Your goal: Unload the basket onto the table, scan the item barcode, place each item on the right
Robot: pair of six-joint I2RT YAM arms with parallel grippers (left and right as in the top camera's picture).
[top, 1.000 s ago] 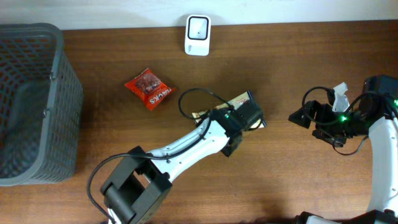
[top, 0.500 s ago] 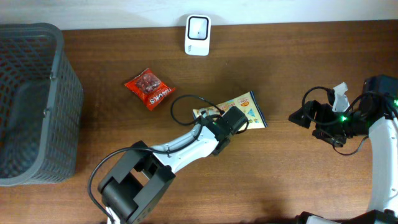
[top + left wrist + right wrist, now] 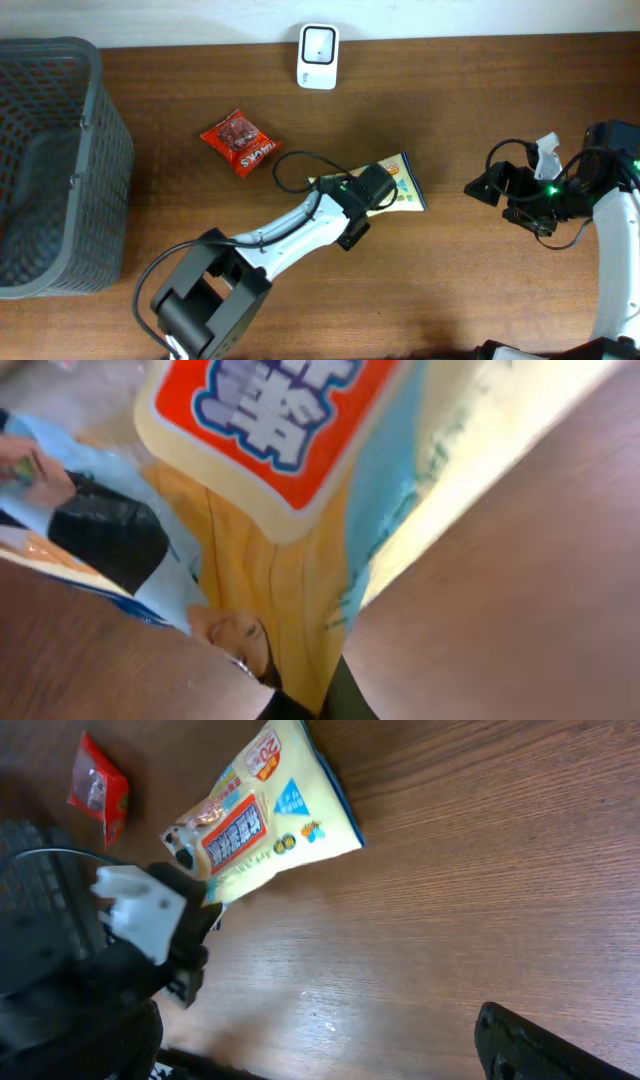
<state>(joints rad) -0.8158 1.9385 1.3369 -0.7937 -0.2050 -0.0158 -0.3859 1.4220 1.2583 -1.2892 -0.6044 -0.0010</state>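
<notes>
Left hand (image 3: 372,188): pinching shut on the snack bag (image 3: 410,186), which is lying on the tabletop (image 3: 480,290).
Right hand (image 3: 482,187): hanging wide, gripping nothing, well right of the snack bag.
Scanner (image 3: 318,44): sitting beyond the snack bag, apart.
Red packet (image 3: 240,142): lying left of the snack bag.

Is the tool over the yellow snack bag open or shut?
Shut: the left tool pinches one edge of the snack bag, per the right wrist view.

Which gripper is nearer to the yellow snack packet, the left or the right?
Left. The left gripper is at the snack packet, its fingers shut on it; the right gripper hangs well to its right, open.
</notes>
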